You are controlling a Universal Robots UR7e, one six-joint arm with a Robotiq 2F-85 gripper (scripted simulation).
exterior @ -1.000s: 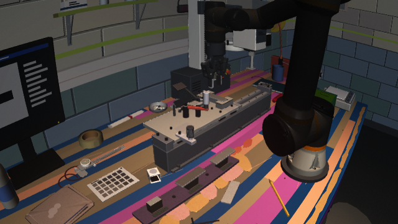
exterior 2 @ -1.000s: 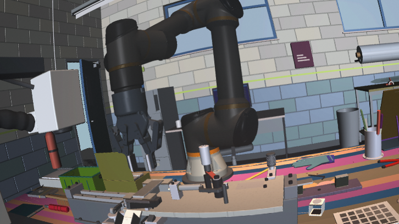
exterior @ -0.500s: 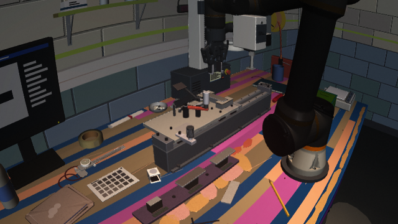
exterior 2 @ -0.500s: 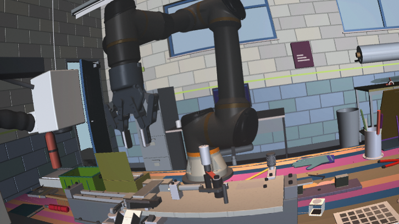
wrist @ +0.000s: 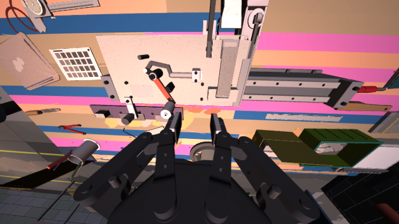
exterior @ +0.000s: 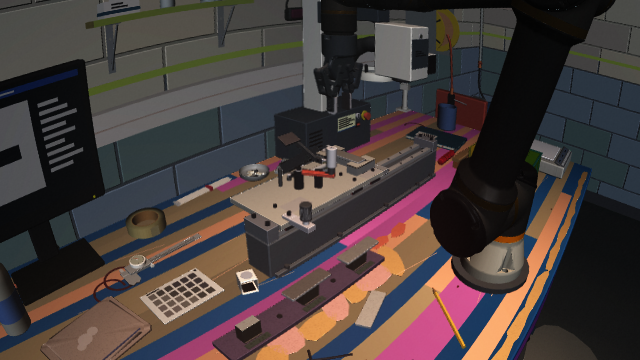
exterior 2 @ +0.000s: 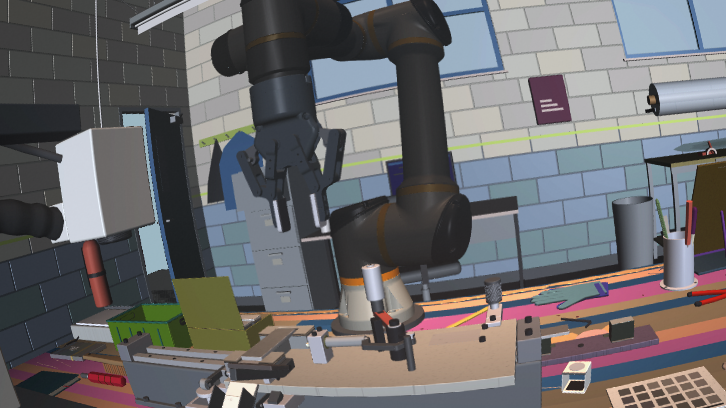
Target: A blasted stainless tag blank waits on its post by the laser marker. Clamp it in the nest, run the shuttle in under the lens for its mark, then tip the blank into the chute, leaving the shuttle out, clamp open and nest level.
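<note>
The toggle clamp (exterior: pixel 320 167) (exterior 2: pixel 383 314) (wrist: pixel 161 86) with its red arm and white-capped handle stands on the beige shuttle plate (exterior: pixel 305 192) (wrist: pixel 167 67), below my gripper. The nest (exterior: pixel 357 161) (exterior 2: pixel 269 345) (wrist: pixel 226 69) is a grey slot at the plate's end and lies level. I see no blank in it. My gripper (exterior: pixel 336 102) (exterior 2: pixel 297 215) (wrist: pixel 193 122) hangs high above the shuttle, open and empty. The shuttle sits at the outer end of its rail (exterior: pixel 405 160) (wrist: pixel 295 87). The olive chute (exterior 2: pixel 208 309) (wrist: pixel 281 147) leads to a green bin (exterior 2: pixel 147 322) (wrist: pixel 340 145).
Behind the shuttle stand the laser marker's black base (exterior: pixel 320 127) and white head (exterior: pixel 402 50) (exterior 2: pixel 104 182). A purple post strip (exterior: pixel 300 300) (wrist: pixel 134 111) lies in front of the rail. My own arm base (exterior: pixel 492 260) stands to the right. Small tools lie scattered on the striped bench.
</note>
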